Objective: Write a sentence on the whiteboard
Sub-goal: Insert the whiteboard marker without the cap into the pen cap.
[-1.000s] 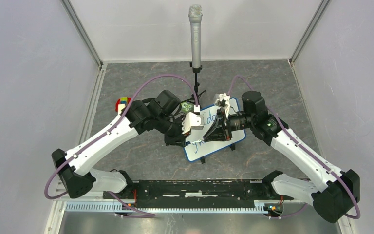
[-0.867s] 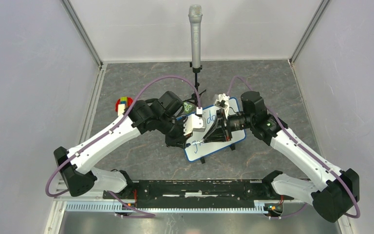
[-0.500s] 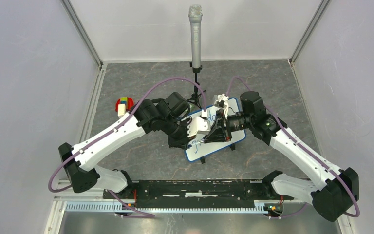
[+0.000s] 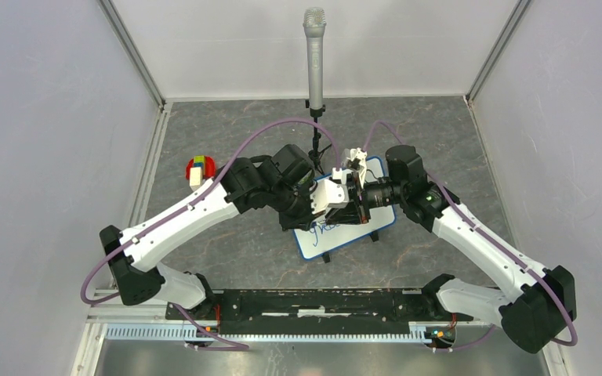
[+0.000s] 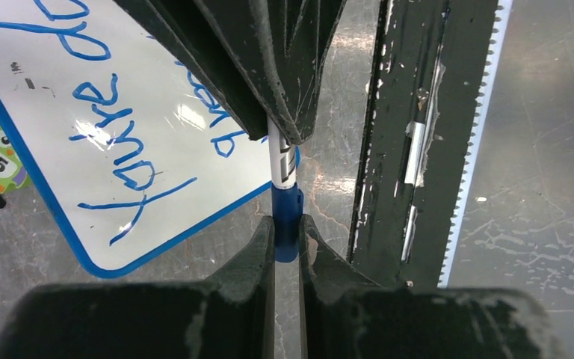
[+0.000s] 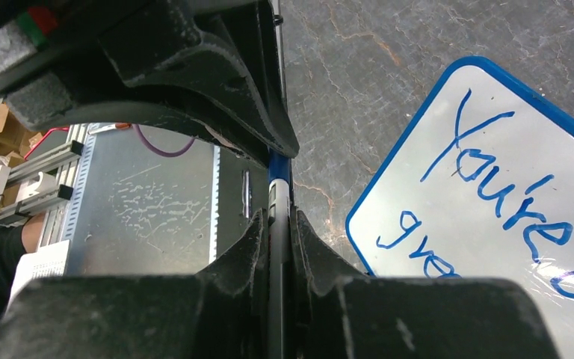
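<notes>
The whiteboard (image 4: 337, 240) lies tilted on the grey table, blue-edged. The sentence (image 6: 504, 187) in blue reads "You're do…" with "grea" (image 5: 208, 105) on a second line, partly hidden by the arms. Both grippers meet tip to tip over the board's near-left part. My right gripper (image 6: 278, 218) is shut on the marker (image 6: 277, 202), its barrel running between the fingers. My left gripper (image 5: 287, 223) is shut on the marker's blue cap (image 5: 287, 213), which sits on the white barrel's end. In the top view the left gripper (image 4: 340, 204) and right gripper (image 4: 358, 196) overlap.
A microphone (image 4: 314, 47) on a stand rises behind the board. A red toy with coloured blocks (image 4: 197, 168) sits behind the left arm. An owl card (image 5: 0, 161) lies beside the board. The black rail (image 4: 321, 301) runs along the near edge, and walls close in three sides.
The left gripper has shifted a little and still meets the right gripper. The right gripper has barely moved.
</notes>
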You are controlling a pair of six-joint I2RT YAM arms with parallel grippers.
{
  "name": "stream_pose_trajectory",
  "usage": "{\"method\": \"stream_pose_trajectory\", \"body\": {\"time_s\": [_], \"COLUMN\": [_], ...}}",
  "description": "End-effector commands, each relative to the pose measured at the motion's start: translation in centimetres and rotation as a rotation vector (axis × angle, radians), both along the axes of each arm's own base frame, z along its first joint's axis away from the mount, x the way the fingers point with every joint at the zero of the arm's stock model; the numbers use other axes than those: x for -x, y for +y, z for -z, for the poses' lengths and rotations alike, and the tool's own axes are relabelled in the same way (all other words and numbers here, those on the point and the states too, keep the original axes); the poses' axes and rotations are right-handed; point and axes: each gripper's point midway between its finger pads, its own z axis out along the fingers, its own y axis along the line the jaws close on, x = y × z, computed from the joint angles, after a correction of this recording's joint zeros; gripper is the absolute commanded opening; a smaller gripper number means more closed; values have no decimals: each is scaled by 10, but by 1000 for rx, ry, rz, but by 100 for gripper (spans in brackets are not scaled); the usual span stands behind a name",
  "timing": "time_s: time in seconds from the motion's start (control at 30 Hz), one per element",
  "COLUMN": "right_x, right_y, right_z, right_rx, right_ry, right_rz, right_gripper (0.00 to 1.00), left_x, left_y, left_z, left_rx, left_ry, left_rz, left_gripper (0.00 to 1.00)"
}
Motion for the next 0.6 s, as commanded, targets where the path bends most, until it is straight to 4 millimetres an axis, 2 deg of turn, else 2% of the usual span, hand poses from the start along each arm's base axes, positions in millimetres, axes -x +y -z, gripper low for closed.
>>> {"method": "stream_pose_trajectory", "body": {"time_s": [0.0,0.23,0.37,0.57], "right_x": [-6,-14,-13,-14], "right_y": [6,10,15,21], "right_z": [3,-7,-16,-27], "right_rx": [-8,-30,-73,-111], "right_ry": [-15,9,75,169], "right_rz": [11,40,37,50], "right_gripper": [0,0,0,0], "left_x": [-14,-33,-36,-33], "left_y": [-50,-51,-63,-82], "left_z": [-52,-59,-70,-69], "left_rx": [223,223,240,196], "left_ry": [-136,-199,-231,-373], "left_rz": [26,-63,-68,-45], "left_gripper": [2,2,2,2]}}
